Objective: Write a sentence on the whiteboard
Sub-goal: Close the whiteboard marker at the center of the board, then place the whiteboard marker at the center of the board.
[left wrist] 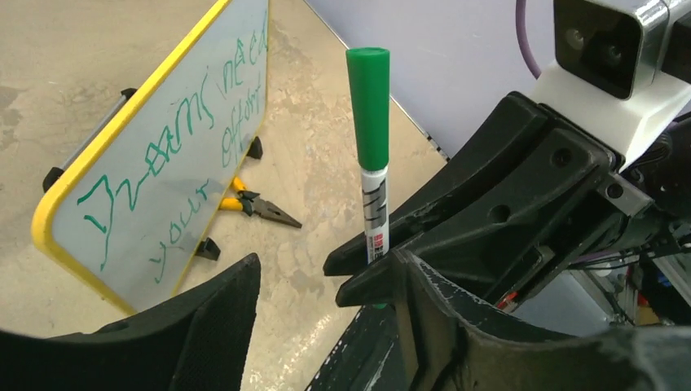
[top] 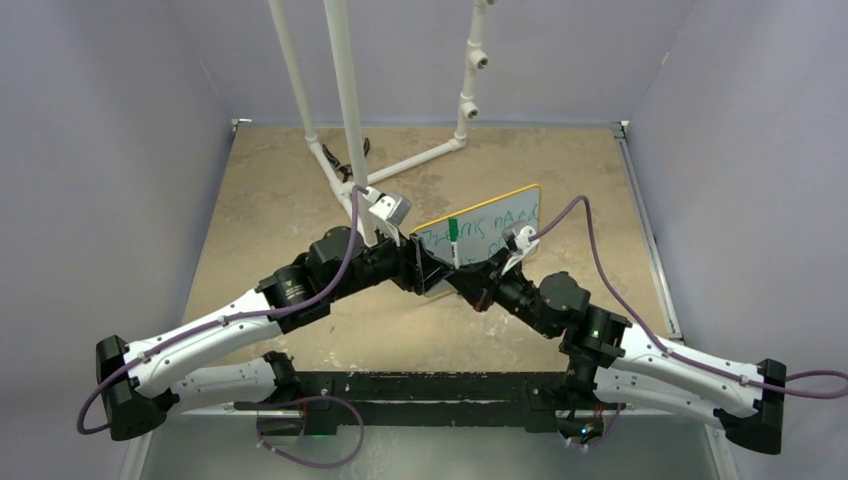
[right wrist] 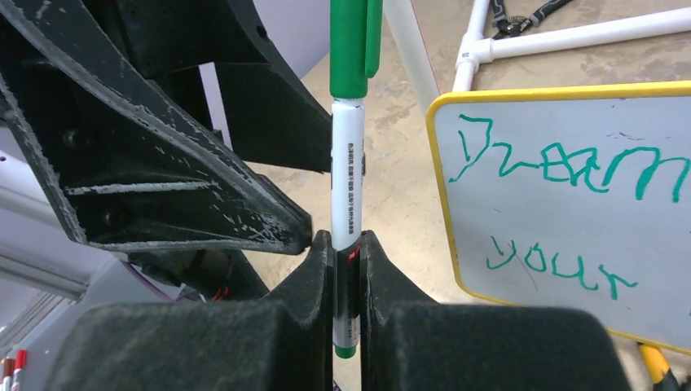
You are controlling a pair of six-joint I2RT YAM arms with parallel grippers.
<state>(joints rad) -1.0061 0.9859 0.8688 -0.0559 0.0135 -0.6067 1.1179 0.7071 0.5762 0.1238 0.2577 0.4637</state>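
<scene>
Green lettering is covering the whiteboard (top: 500,225) in two lines. The sentence (right wrist: 562,163) is reading "Dreams need" above "your" and a last word that is probably "effort", though it is too slanted in the left wrist view to be sure. Judging by that, the writing is looking finished, with only putting the pen away left.

The board is standing on the desk on its black feet, leaning back. Its long axis is running across the desk and its written face is turning toward the arms.

Just in front of the board, the right gripper (right wrist: 348,277) is clamping its jaws on a green marker (right wrist: 346,171). The marker is standing upright with its capped end up. The left gripper (left wrist: 326,281) is hanging beside it, jaws apart and holding nothing.
</scene>
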